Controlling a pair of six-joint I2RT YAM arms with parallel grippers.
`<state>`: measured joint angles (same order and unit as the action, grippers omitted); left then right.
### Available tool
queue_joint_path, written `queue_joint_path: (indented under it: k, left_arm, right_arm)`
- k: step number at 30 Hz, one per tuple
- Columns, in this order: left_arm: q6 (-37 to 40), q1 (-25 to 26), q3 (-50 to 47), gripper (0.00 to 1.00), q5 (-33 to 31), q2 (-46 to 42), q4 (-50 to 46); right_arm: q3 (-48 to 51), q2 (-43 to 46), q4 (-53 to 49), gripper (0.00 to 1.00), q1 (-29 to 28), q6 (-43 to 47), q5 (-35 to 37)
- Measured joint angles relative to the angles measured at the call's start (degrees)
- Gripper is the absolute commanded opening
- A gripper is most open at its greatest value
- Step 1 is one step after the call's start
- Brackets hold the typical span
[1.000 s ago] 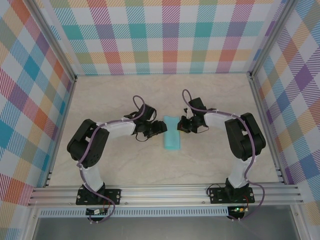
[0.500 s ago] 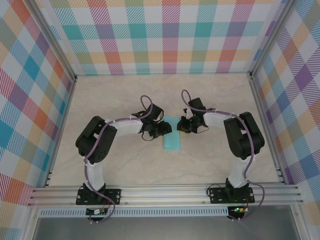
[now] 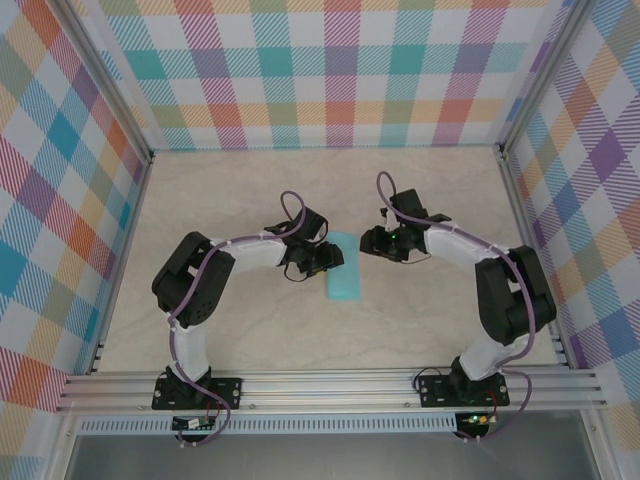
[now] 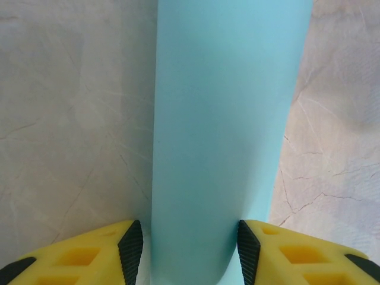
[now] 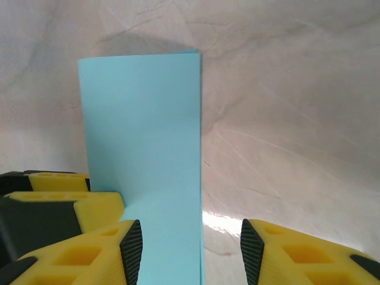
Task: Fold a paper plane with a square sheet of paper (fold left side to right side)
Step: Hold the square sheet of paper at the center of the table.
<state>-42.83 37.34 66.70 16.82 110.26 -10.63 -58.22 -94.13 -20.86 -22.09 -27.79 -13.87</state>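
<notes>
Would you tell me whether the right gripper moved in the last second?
Yes: the right gripper drew rightward, away from the folded teal paper sheet, toward the aluminium side rail.

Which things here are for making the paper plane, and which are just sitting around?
For the job:
- square sheet of paper, already folded over
- left pincer, jaws apart either side of the paper
- right pincer, jaws apart

Just there:
- table
- checked walls
- metal rail

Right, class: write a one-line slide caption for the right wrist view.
Folded teal paper lying on the marbled table, its near end between the yellow fingers of the open right claw.
</notes>
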Motion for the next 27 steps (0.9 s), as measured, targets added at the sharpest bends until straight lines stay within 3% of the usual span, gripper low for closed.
queue_joint_path:
  k: [18, 27]
  left_arm:
    - [-0.07, 0.02, 1.07, 0.5, 0.0, 0.68, -1.29]
    - [-0.07, 0.02, 1.07, 0.5, 0.0, 0.68, -1.29]
  right_arm:
    - [7.28, 2.27, -4.26, 0.45, 0.02, 0.87, 3.17]
    - [8.11, 2.38, 0.83, 0.22, 0.02, -1.62, -3.98]
